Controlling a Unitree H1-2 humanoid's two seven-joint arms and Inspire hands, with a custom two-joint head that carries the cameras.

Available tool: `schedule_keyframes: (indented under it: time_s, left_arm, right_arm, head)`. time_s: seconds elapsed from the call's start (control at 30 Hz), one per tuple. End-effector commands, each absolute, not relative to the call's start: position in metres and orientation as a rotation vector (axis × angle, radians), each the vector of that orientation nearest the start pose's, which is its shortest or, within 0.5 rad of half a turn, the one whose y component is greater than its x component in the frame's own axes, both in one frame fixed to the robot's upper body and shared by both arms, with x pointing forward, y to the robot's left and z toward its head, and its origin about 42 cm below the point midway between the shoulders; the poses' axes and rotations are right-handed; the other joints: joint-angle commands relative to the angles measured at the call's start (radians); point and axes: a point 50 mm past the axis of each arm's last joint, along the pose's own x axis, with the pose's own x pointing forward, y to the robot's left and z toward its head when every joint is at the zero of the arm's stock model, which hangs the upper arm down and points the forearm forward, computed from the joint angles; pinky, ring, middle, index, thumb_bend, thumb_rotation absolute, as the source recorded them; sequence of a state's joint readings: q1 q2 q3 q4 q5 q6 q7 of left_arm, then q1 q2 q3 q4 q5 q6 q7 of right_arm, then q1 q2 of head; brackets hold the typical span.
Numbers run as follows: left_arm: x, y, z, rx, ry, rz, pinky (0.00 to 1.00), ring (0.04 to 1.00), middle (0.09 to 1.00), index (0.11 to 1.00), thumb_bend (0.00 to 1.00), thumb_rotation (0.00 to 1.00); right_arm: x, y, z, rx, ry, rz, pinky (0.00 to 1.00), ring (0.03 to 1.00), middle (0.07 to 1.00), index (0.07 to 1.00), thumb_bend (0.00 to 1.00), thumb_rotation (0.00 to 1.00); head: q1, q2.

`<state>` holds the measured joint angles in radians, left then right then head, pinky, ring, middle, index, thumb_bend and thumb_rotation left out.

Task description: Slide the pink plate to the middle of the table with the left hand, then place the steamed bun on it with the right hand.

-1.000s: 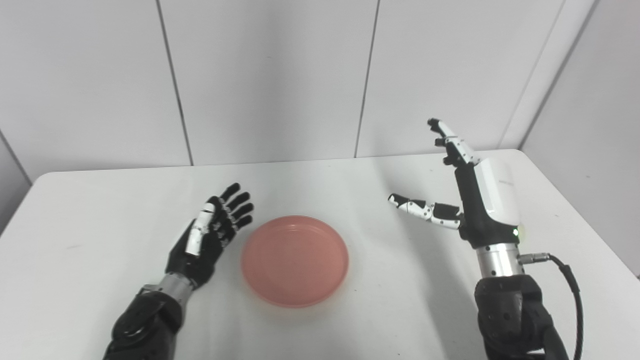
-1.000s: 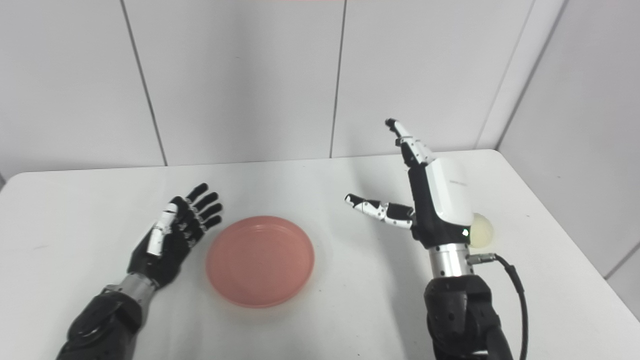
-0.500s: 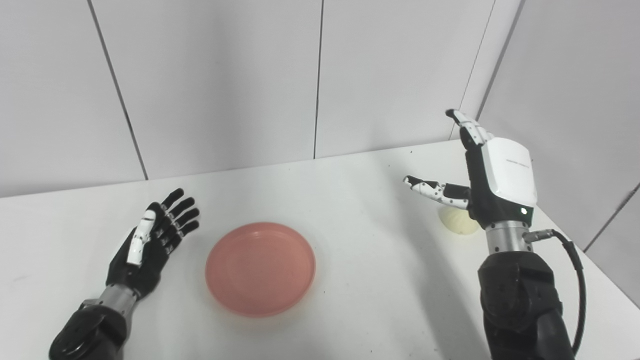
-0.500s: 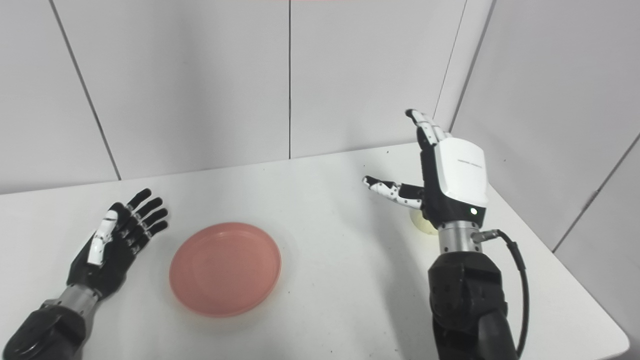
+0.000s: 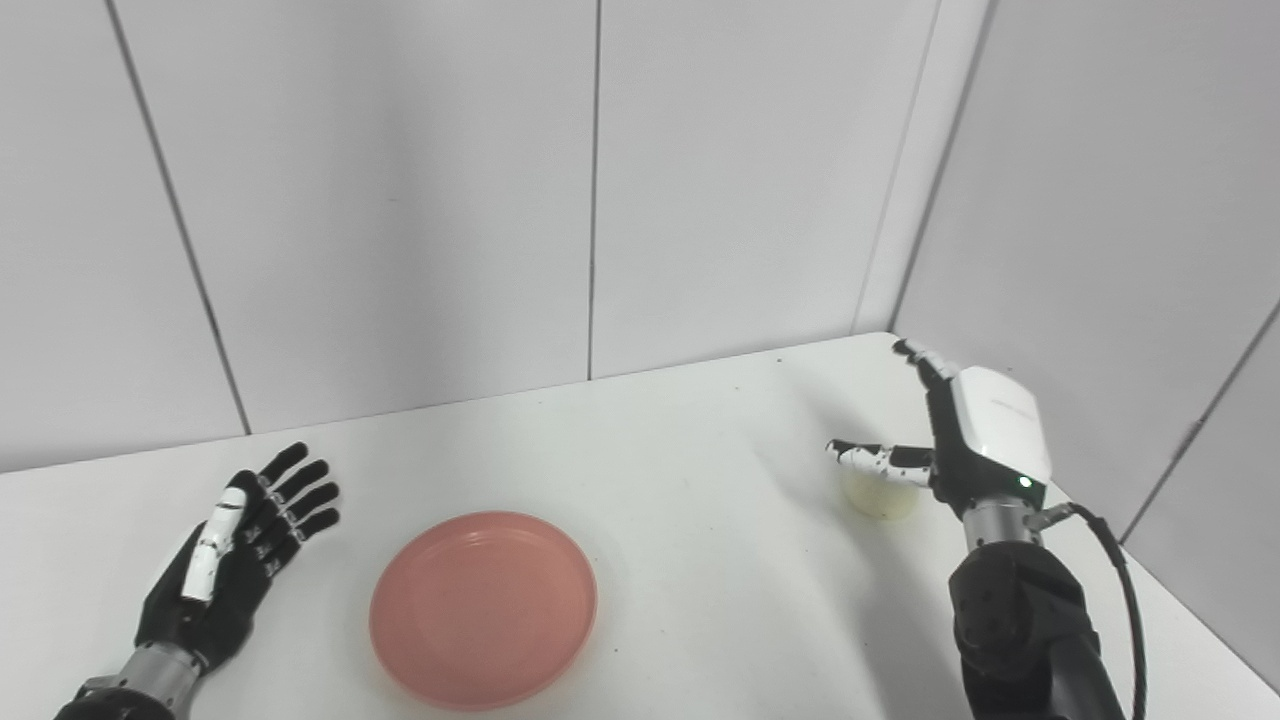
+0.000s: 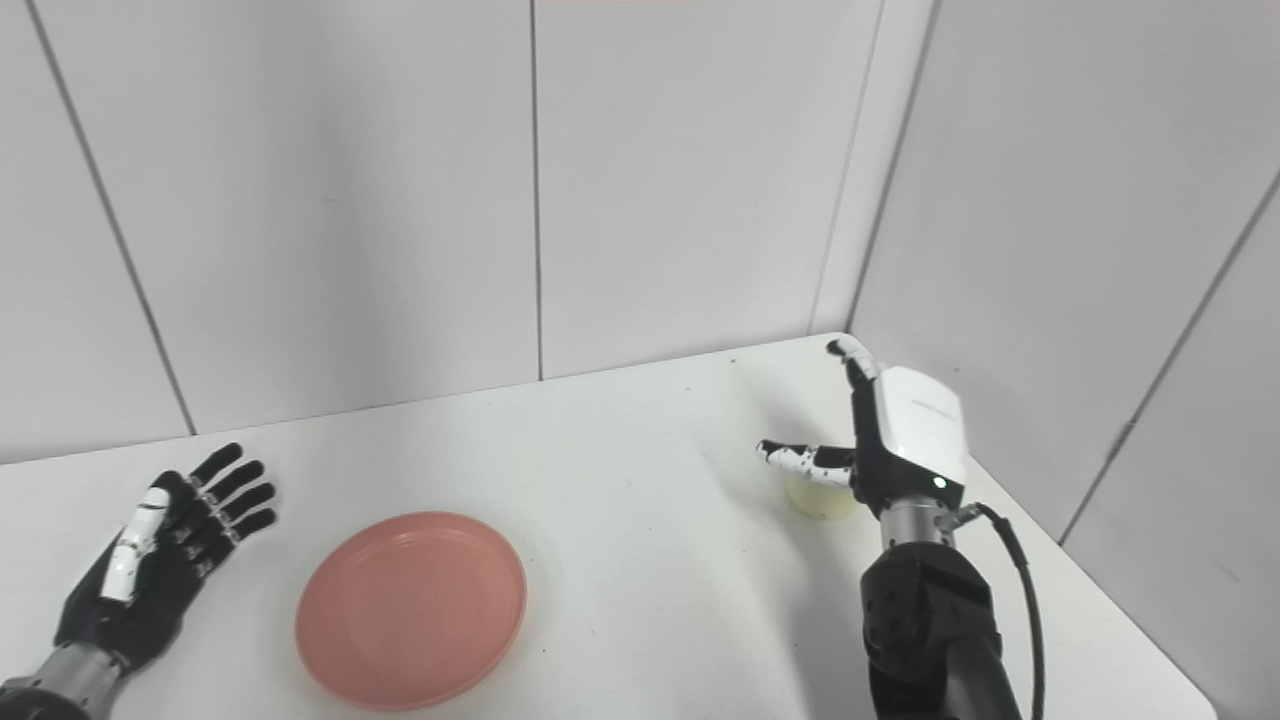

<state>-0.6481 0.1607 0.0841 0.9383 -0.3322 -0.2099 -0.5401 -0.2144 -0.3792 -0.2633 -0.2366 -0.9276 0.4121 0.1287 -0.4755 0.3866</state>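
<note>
1. White wall panels fill the upper half of the frame, and below them we see a white table (image 5: 640, 440) running to a corner at right.
2. Our left hand (image 5: 228, 560) lies at the lower left, palm up, fingers spread apart and holding nothing.
3. We see the plate (image 5: 484, 607), pink and bare, at lower centre, just right of the left hand and not touching it.
4. Our right hand (image 5: 965, 440) stands at the right, upright, fingers straight and thumb stretched out to the left; it grips nothing.
5. We find the bun (image 5: 878, 494), pale, on the table right under that thumb, beside the palm; whether they touch, we cannot tell.
</note>
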Motion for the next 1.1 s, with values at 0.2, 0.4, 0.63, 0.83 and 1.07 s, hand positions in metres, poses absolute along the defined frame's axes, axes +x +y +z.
schedule_keyframes:
  time_s: [0.2, 0.4, 0.63, 0.83, 1.07]
  left_arm:
    - [0.398, 0.266, 0.014, -0.249, 0.318, -0.352, 0.82, 0.839, 0.859, 0.850, 0.55, 0.85]
    - [0.398, 0.269, 0.015, -0.256, 0.317, -0.358, 0.82, 0.837, 0.860, 0.851, 0.56, 0.83]
    - [0.398, 0.272, 0.017, -0.254, 0.314, -0.359, 0.82, 0.837, 0.859, 0.851, 0.55, 0.83]
    - [0.397, 0.274, 0.020, -0.255, 0.310, -0.362, 0.82, 0.836, 0.856, 0.850, 0.54, 0.84]
    - [0.397, 0.276, 0.023, -0.259, 0.307, -0.368, 0.82, 0.838, 0.858, 0.851, 0.53, 0.84]
  right_arm:
    - [0.341, -0.404, 0.254, -1.149, 0.062, -0.638, 0.58, 0.743, 0.787, 0.798, 0.83, 0.42]
    - [0.348, -0.409, 0.243, -1.138, 0.127, -0.613, 0.64, 0.799, 0.827, 0.814, 0.82, 0.44]
    - [0.356, -0.412, 0.233, -1.129, 0.174, -0.595, 0.64, 0.802, 0.829, 0.812, 0.81, 0.41]
    - [0.361, -0.415, 0.224, -1.128, 0.202, -0.584, 0.67, 0.821, 0.842, 0.814, 0.81, 0.42]
    - [0.366, -0.419, 0.213, -1.128, 0.239, -0.581, 0.68, 0.843, 0.859, 0.819, 0.80, 0.45]
  head:
    - [-0.011, 0.011]
    - [-0.017, 0.021]
    - [-0.028, 0.037]
    - [-0.034, 0.051]
    - [-0.038, 0.067]
